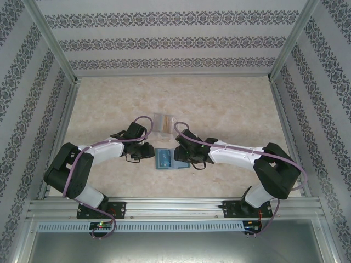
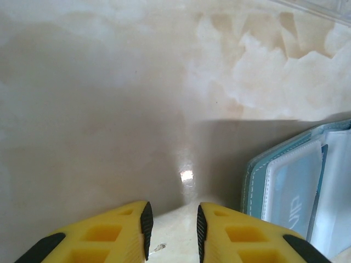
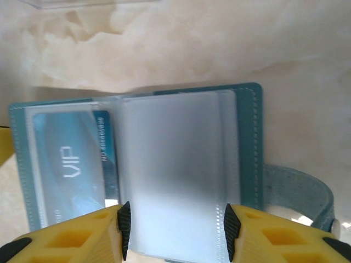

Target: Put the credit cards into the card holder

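While open, card holder long left-to-right.

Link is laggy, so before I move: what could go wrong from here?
The right gripper stands open over the card holder's clear sleeves; closing could crease or drag them. The left gripper is open beside the holder, holding nothing, so the holder may slide or flip shut.
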Motion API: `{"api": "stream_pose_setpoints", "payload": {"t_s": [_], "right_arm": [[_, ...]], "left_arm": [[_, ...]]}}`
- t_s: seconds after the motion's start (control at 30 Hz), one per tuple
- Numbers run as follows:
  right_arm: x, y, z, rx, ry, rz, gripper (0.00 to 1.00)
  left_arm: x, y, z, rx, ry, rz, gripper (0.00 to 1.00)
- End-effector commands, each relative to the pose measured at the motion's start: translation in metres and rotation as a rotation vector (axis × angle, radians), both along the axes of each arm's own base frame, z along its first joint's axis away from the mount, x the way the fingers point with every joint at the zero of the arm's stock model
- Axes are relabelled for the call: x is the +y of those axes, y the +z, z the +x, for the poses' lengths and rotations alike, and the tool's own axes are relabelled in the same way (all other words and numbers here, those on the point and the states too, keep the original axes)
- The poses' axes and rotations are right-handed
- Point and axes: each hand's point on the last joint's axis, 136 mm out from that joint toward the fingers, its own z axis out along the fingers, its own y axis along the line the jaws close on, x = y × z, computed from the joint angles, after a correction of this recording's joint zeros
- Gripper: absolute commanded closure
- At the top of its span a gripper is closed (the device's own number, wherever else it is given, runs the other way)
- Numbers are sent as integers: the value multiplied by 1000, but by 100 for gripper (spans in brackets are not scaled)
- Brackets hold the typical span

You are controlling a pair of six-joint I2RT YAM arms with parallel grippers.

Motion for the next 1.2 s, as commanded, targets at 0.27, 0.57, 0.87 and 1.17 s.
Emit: {"api": "stream_pose_setpoints", "payload": {"t_s": [0.27,0.57,0.87,1.17], "right_arm": [[-2,-24,-9,82,-5,29,50],[0,-16,-8,65,4,58,56],[-10,2,-5,15,-9,4,52],[14,-7,-11,48,26,72,56]], "left_arm": [[3,-17,-18,95,-20,15,68],[2,-19,-18,98,-16,9,68],[3,-20,-19,110,-22,22,69],[1,-21,-18,107,-14,6,69]]}}
